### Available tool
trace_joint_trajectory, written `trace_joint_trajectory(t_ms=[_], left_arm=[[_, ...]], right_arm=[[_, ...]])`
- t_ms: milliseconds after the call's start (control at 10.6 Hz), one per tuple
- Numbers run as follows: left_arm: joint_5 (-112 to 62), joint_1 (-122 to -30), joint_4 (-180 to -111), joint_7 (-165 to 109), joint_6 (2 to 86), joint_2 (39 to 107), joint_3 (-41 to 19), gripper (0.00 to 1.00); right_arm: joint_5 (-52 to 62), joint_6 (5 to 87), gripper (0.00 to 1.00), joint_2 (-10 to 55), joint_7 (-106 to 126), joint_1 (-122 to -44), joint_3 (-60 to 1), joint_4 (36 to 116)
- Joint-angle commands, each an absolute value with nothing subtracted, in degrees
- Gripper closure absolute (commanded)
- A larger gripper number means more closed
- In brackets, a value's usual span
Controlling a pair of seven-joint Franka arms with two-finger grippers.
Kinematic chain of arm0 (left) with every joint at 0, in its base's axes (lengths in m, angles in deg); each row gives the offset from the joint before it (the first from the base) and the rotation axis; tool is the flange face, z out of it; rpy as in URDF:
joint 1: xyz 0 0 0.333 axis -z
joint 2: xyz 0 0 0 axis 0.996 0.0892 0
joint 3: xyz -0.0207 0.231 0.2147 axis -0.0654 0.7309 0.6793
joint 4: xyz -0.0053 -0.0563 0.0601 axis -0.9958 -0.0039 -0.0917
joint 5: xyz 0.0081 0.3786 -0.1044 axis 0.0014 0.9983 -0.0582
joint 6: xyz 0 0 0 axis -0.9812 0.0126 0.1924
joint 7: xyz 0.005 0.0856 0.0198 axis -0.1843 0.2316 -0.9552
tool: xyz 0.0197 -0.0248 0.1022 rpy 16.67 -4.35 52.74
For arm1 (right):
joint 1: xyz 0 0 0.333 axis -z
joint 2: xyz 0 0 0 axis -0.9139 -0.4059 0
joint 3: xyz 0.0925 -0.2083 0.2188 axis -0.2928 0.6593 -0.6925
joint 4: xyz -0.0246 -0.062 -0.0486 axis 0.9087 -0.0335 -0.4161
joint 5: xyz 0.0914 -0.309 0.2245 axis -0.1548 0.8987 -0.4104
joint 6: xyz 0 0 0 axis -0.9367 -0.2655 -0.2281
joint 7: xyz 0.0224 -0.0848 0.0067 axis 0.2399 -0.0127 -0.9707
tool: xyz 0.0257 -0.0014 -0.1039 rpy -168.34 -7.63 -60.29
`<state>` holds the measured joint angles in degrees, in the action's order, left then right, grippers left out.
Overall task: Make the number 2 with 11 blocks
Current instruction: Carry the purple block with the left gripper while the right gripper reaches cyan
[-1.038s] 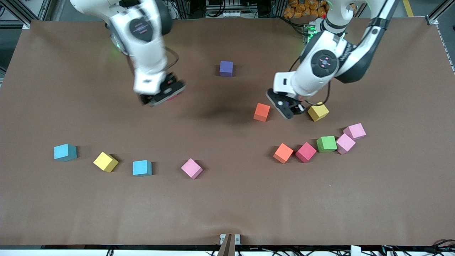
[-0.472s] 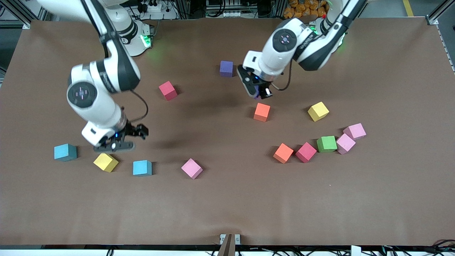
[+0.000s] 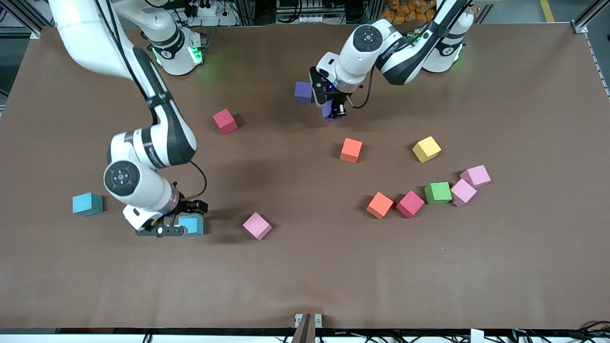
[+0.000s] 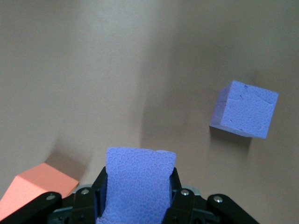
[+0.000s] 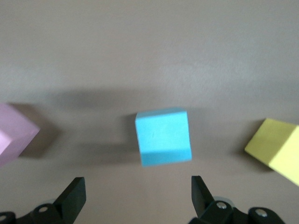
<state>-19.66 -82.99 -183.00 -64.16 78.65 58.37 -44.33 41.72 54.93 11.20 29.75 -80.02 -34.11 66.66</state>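
Purple block (image 4: pixel 138 182) pinched in left gripper (image 3: pixel 333 108), just beside second purple block (image 3: pixel 303 92); risks bumping it on lowering.
Light blue block (image 5: pixel 163 137) under right gripper (image 3: pixel 172 224), fingers spread; may nudge neighbouring yellow block (image 5: pixel 275 144).

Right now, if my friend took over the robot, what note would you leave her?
Left gripper: shut on a purple block, over the table beside the other purple block.
Right gripper: open, over a light blue block, nothing held.
Done: no number 2 shape yet; blocks lie scattered.
Left: set the purple one down, pick up the blue, then gather the rest, skipping the pink cubes.
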Motion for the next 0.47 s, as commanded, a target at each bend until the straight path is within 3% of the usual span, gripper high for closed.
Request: trace_joint_trajectory(t_ms=[0, 377], left_arm=[[-18.58, -82.17, -183.74, -65.35, 83.16, 60.38, -45.64, 0.75], [-18.58, -79.26, -186.54, -65.35, 89.49, 64.17, -45.64, 0.75]], right_arm=[[40.76, 55.98, 0.0, 9.26, 26.46, -76.69, -35.14, 64.41], [40.41, 58.51, 0.0, 6.1, 24.15, -75.81, -35.14, 64.15]])
